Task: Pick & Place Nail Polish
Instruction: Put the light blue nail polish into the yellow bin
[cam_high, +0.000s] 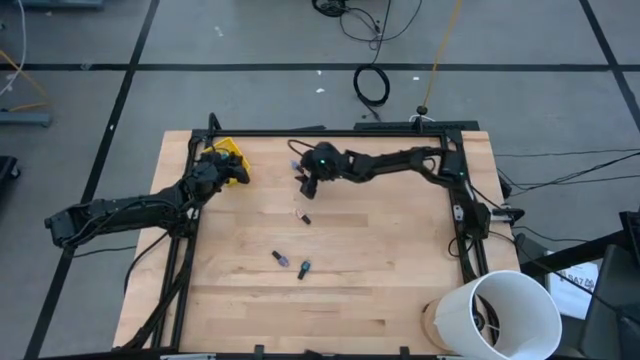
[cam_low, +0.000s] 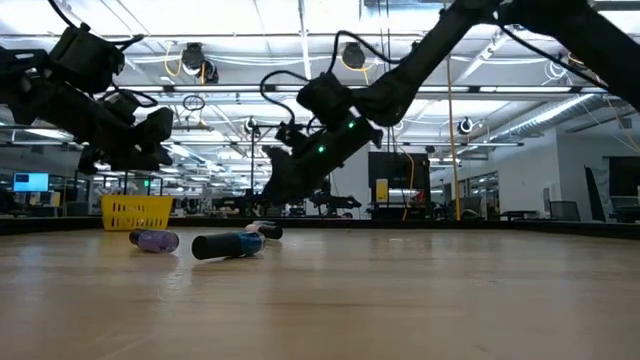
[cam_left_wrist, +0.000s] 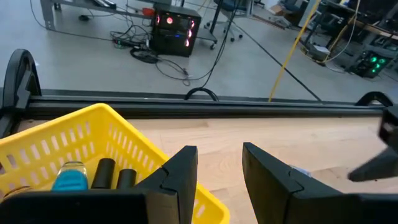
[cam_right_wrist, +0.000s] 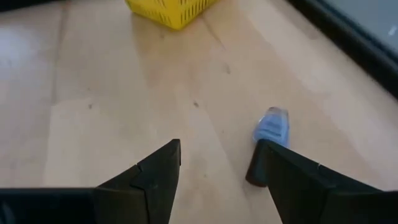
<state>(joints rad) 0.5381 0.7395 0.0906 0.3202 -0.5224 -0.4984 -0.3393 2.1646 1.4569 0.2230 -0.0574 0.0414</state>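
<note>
at least 4 nail polish bottles lie in the yellow bin

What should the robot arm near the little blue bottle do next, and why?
Probably shift sideways and lower: the right end effector is open and empty, and the small pale-blue nail polish bottle with a dark cap lies on the wooden table beside one finger, not between them.
</note>
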